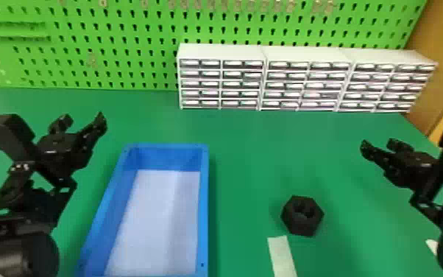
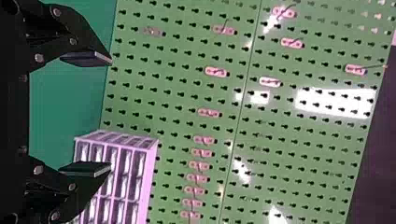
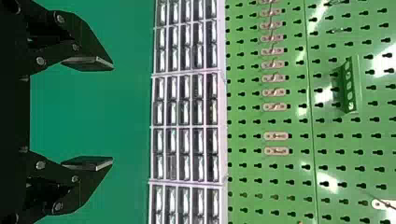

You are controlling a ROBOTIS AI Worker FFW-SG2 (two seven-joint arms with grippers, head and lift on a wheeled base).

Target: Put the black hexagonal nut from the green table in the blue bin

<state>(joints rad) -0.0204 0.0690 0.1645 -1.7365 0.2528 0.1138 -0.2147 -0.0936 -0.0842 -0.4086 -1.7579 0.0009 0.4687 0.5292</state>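
Head view: the black hexagonal nut (image 1: 302, 223) lies flat on the green desk (image 1: 246, 154), its hole facing up, to the right of the blue bin (image 1: 204, 206) and apart from it. Just beside the nut, on the side nearer the robot, is a pale strip (image 1: 282, 258) on the desk. The bin is a long open box standing on the desk with its pale bottom in sight, between the two arms and nearer the left one. The left gripper (image 1: 82, 119) is to the left of the bin, past its rim and clear of it, and the right gripper (image 1: 378, 143) is over the right part of the desk, farther out than the nut and well apart from it. In the left wrist view the left gripper (image 2: 111, 113) has its two fingers spread wide and holds nothing; the right wrist view shows the right gripper (image 3: 112, 113) likewise wide open and holding nothing. Along the back of the desk stands a row of white drawer cabinets (image 1: 220, 60), in front of a green pegboard (image 1: 121, 55) with small metal hooks (image 3: 275, 136) on it. A small white piece (image 1: 431, 246) lies partly hidden by the right arm.
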